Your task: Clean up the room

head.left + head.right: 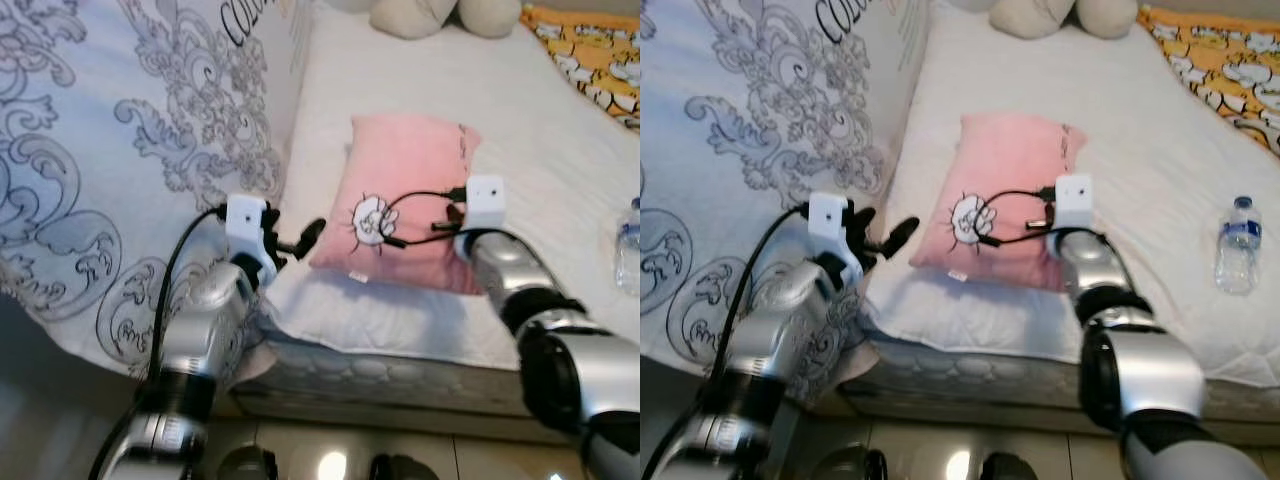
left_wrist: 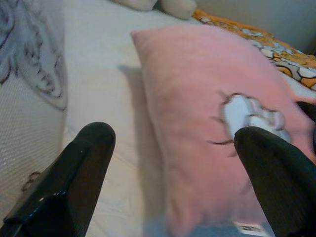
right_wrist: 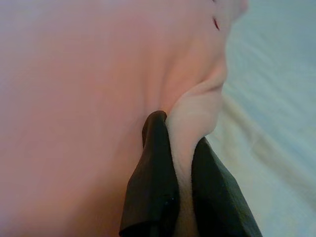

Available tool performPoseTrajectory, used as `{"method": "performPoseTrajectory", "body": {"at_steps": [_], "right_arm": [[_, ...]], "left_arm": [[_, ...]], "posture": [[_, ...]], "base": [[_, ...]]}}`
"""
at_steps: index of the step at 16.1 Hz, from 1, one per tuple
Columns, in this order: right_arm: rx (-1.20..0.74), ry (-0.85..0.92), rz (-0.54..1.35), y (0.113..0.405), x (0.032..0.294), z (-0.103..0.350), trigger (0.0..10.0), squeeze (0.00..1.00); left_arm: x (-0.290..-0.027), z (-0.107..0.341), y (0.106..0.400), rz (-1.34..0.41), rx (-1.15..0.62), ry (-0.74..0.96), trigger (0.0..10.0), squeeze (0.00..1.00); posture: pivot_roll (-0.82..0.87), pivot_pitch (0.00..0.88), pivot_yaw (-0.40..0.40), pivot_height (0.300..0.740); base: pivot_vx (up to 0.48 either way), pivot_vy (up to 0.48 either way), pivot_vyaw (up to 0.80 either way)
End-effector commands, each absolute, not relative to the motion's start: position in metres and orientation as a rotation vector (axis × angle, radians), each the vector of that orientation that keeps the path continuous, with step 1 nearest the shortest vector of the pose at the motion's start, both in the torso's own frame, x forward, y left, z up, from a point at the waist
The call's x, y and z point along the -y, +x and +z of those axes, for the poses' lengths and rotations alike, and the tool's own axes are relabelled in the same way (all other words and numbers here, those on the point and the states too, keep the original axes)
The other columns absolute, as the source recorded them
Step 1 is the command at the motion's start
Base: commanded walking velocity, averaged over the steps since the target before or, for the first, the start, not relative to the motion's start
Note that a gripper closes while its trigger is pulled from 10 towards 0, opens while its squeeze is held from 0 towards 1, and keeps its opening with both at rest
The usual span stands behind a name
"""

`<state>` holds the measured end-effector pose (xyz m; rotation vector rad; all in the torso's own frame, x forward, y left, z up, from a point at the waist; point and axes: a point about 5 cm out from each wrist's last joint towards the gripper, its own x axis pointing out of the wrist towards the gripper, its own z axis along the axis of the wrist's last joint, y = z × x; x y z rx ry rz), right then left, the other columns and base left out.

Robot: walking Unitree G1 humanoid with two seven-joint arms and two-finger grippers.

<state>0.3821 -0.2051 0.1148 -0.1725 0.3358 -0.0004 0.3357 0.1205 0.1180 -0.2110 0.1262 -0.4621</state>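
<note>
Right wrist view: right pincer (image 3: 183, 148) clamps a fold of the pink pillow (image 3: 89, 98); left wrist view: left pincer (image 2: 173, 148) gapes beside it.

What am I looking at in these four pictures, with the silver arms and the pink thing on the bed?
This is a humanoid robot tidying a room. Two pictures come from cameras in its head, looking down at a white bed. The other two come from cameras on its wrists, looking along each gripper's two black fingers. On the bed lies a soft pink pillow with a white flower print, and a clear plastic water bottle lies further right. The right gripper is shut on a pinched fold of the pillow's edge. The left gripper is open, beside the pillow's other side. A large grey-patterned white cloth hangs at the left.
</note>
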Motion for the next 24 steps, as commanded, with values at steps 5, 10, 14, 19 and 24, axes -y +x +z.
{"method": "performPoseTrajectory", "body": {"at_steps": [5,10,14,19,24], "right_arm": [[-0.29,-0.223,0.044,0.373,0.227,0.112,10.0,0.0],[-0.273,-0.061,0.077,0.36,0.231,0.096,10.0,0.0],[-0.244,-0.06,0.122,0.356,0.234,0.095,10.0,0.0],[-0.255,-0.115,0.208,0.35,0.231,0.09,10.0,0.0],[-0.272,-0.146,0.302,0.35,0.227,0.093,10.0,0.0]], "left_arm": [[-0.106,0.102,0.356,-0.495,-0.227,-0.339,10.0,1.0],[-0.08,0.084,0.355,-0.532,-0.342,-0.317,10.0,1.0],[-0.067,0.083,0.356,-0.524,-0.36,-0.359,10.0,1.0],[-0.058,0.097,0.361,-0.587,-0.316,-0.369,10.0,1.0],[-0.027,0.085,0.341,-0.828,-0.377,-0.379,10.0,0.0]], "posture": [[-0.07,0.142,0.05,0.74],[-0.12,0.167,0.079,0.74],[-0.16,0.201,0.102,0.74],[-0.18,0.197,0.117,0.74],[-0.2,0.183,0.118,0.74]], "base": [[0.0,0.0,0.0],[0.0,0.0,0.0],[0.0,0.0,0.0],[0.0,0.0,0.0],[0.0,0.0,0.0]]}}
